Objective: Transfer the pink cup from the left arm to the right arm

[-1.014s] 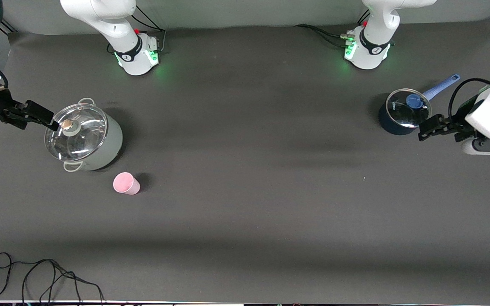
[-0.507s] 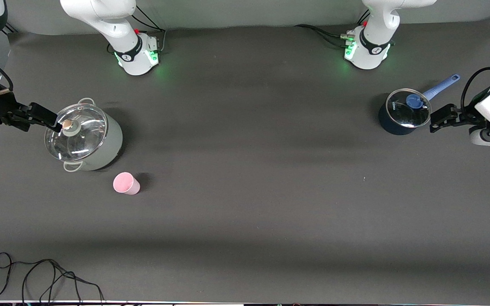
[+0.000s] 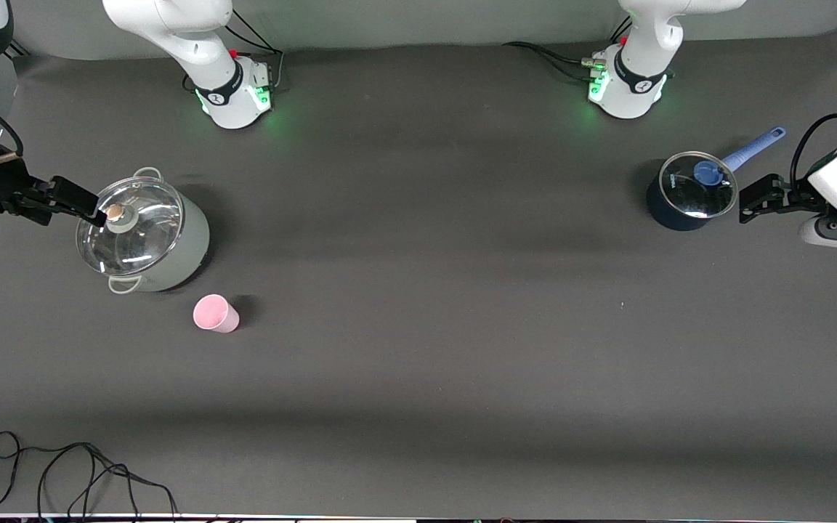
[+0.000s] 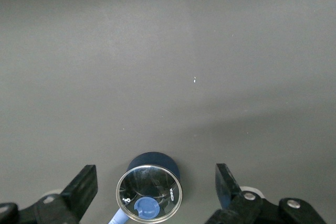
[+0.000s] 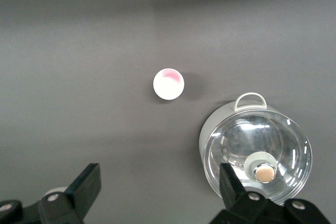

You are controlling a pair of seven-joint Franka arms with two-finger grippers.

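The pink cup (image 3: 215, 314) stands on the table just beside the grey lidded pot (image 3: 144, 234), a little nearer the front camera than the pot and at the right arm's end of the table, with neither gripper on it. The left gripper (image 3: 750, 201) hangs spread and empty beside the dark blue saucepan (image 3: 687, 195) at the left arm's end, well apart from the cup, while the right gripper (image 3: 73, 203) waits over the grey pot's edge, fingers parted with nothing between them. The cup looks light, stiff and smooth-walled — likely to tip or slide if nudged — so I would pinch it gently across the tapered wall near mid-height, leaving the rim end free for the other arm.
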